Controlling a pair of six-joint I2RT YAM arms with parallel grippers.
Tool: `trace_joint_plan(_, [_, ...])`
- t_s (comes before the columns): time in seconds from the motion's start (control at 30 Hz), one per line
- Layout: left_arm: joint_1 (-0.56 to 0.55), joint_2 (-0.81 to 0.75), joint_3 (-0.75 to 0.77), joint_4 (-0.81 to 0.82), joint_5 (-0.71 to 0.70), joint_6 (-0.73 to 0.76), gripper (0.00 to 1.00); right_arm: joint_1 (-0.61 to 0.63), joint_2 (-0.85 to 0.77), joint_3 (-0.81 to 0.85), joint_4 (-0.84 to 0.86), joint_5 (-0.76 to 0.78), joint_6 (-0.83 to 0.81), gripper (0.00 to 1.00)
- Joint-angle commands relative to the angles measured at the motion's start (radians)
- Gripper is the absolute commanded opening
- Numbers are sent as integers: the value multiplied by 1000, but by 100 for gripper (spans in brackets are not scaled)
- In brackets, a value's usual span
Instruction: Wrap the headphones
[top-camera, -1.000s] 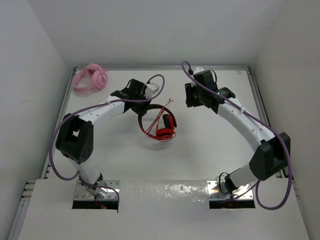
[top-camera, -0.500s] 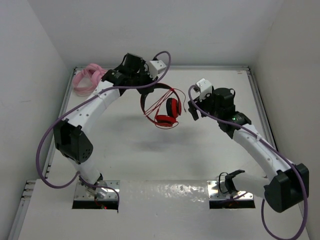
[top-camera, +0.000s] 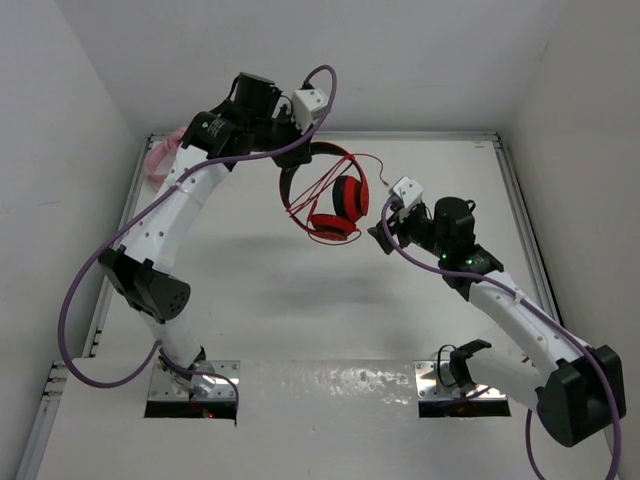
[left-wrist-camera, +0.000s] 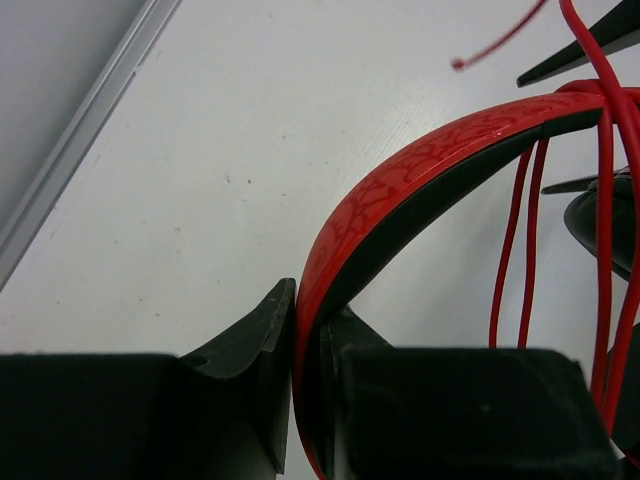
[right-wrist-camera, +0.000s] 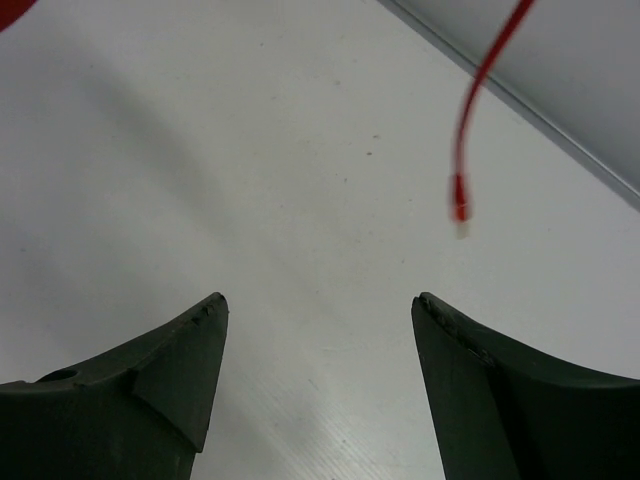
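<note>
Top camera: high, behind my 2 bases, facing down over whole table (top-camera: 250, 290). Wrist cameras: very close, looking past my fingertips (right-wrist-camera: 170, 360); all 3 catch headphones (top-camera: 335, 205).

Red headphones (top-camera: 335, 205) as I see them: hanging in the air, black-and-red headband (left-wrist-camera: 420, 170) uppermost, earcups (top-camera: 348, 197) below, thin red cable (right-wrist-camera: 459, 170) looped loosely.

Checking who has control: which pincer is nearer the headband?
Left. The left pincer clamps the headband; the right pincer is open, apart from it, holding nothing.
</note>
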Motion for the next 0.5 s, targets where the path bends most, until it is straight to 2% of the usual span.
trace_joint_plan(0.0, [5,5,59,3,34,-23,0,1,-20,26,93,19,-61,73])
trace_joint_plan(0.17, [4,5,82,7,23,-22,0,1,-30,67,-52,34,-164,77])
trace_joint_plan(0.3, [4,2,99,-8,29,-20,0,1,-6,86,-47,37,-167,79])
trace_joint_plan(0.43, [1,-6,82,-6,35,-25,0,1,42,144,-66,56,-165,56])
trace_joint_plan(0.47, [1,-9,80,-6,37,-25,0,1,61,161,-65,71,-159,55])
